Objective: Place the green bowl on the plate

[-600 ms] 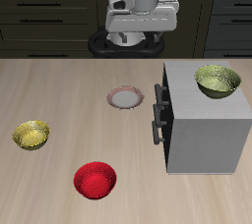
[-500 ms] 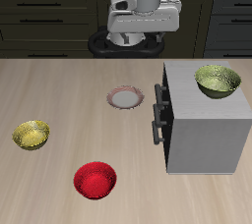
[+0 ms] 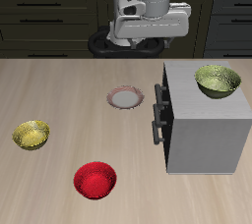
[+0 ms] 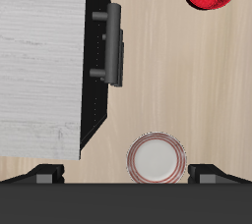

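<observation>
One broad tabletop [image 3: 69, 81] of pale wood grain fills the scene, backed by dark cabinet fronts [image 3: 44, 17] with slim handles. On it, toward one side, stands a grey cabinet [image 3: 209, 130] with a dark handled front; its flat top carries the green bowl [image 3: 218, 81], upright, near the top's back edge. The robot's tool [image 3: 150, 39] hangs above the tabletop's back edge, well apart from that bowl; from the wrist view its fingers [image 4: 44, 173] stand spread, with nothing between them. The red bowl [image 3: 95, 180] sits nearest the front edge, the yellow bowl [image 3: 31, 135] farther out to the side, and the plate [image 3: 125, 97] lies bare just beside the cabinet's front.
</observation>
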